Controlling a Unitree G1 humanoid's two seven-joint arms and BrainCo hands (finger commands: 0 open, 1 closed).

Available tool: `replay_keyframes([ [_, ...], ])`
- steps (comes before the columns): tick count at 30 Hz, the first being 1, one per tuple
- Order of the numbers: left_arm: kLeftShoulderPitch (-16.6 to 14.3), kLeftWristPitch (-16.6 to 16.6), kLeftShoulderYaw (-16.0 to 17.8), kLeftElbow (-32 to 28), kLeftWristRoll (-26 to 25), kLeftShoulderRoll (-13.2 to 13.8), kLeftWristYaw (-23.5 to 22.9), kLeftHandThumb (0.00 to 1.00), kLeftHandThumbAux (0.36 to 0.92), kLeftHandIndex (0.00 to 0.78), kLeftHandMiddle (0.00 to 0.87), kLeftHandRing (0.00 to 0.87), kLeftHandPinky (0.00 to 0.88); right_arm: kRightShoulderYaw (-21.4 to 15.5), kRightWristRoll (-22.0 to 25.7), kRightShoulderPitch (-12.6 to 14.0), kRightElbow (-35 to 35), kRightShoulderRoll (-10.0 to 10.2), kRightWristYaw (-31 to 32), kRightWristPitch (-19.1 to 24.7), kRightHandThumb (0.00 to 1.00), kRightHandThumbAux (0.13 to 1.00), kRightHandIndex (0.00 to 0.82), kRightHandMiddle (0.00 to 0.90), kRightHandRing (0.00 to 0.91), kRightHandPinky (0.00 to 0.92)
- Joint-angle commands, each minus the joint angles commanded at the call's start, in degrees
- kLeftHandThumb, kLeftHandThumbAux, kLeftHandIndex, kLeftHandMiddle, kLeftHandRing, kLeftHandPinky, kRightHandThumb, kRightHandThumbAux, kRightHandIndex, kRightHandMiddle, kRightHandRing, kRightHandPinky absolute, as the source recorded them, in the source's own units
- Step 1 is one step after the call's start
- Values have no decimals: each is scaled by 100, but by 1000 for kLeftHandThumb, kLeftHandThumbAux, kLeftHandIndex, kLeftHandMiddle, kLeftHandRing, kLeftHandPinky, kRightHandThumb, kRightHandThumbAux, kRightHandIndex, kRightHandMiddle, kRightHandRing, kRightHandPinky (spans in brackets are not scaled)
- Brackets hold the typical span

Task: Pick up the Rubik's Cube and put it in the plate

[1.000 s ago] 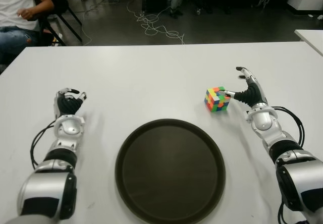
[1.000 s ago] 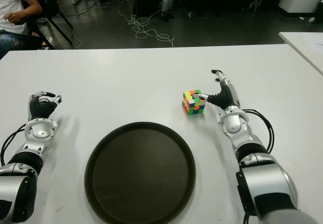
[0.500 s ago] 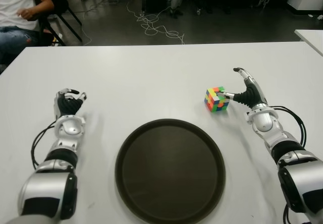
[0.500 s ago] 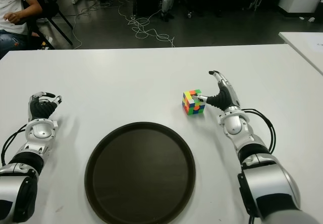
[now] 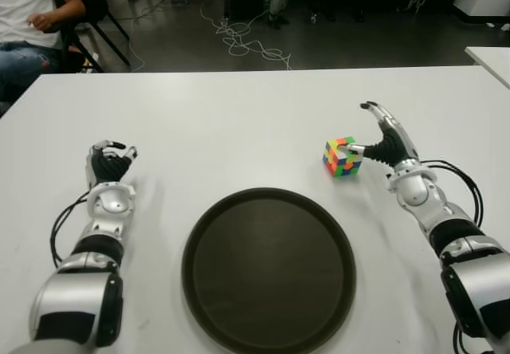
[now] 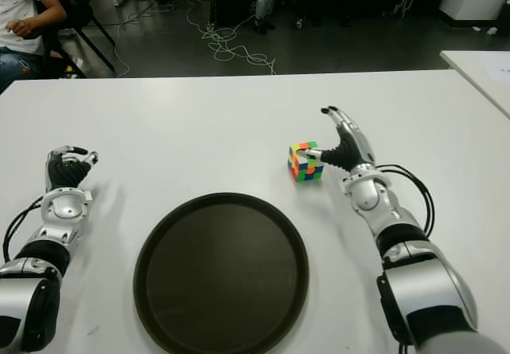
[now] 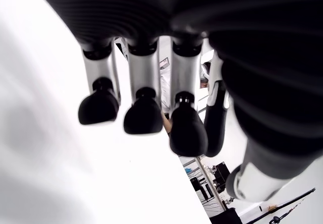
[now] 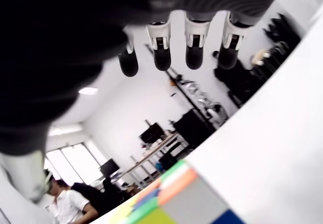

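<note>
The Rubik's Cube (image 5: pixel 343 157) sits on the white table (image 5: pixel 239 123), right of centre and just beyond the far right edge of the plate (image 5: pixel 268 269). It stands flat on the tabletop, apart from the plate, with green, orange, yellow and blue squares showing on its faces.

The right hand (image 5: pixel 384 140) is just to the right of the cube. Its thumb reaches across the cube's near top edge, while the other fingers (image 5: pixel 373 109) arch up and over, extended above and beyond the cube without closing on it. In the right wrist view the four fingertips (image 8: pixel 194 57) hang spread in a row above the cube (image 8: pixel 174 199), with a clear gap between them and its top, so the hand is open around the cube rather than gripping it.

The plate is a round, dark tray lying near the front middle of the table, with nothing on it.

The left hand (image 5: pixel 108 165) shows at the left side of the table, well to the left of the plate. Its fingers (image 7: pixel 143 114) are curled downward side by side over the white surface and hold nothing.

At the far left, beyond the table, a person (image 5: pixel 32 19) in a white shirt and jeans sits on a chair. Cables (image 5: pixel 243 39) lie on the dark floor behind the table.
</note>
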Motion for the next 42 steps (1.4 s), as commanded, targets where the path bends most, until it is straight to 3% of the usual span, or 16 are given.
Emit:
replay_keyframes([
  [8,3,61,-42,-35,40,-9,17,712,702,442,814,813,800,237,-228,-44,-244,-79,158,146,0,646,0,0,0,0],
  [16,4,86,-50,-57,46,-25,71,713,700,442,809,808,794,401,-372,-99,-352,-160,244,-47,0,675,0,0,0,0],
  [26,-41,227,-20,-19,18,-22,86,713,699,442,809,811,803,499,-404,-184,-295,-119,326,-40,0,634,0,0,16,34],
  [42,-35,157,-59,-2,62,-13,78,712,701,443,821,820,810,597,-409,-261,-269,-92,486,278,0,570,0,6,44,50],
])
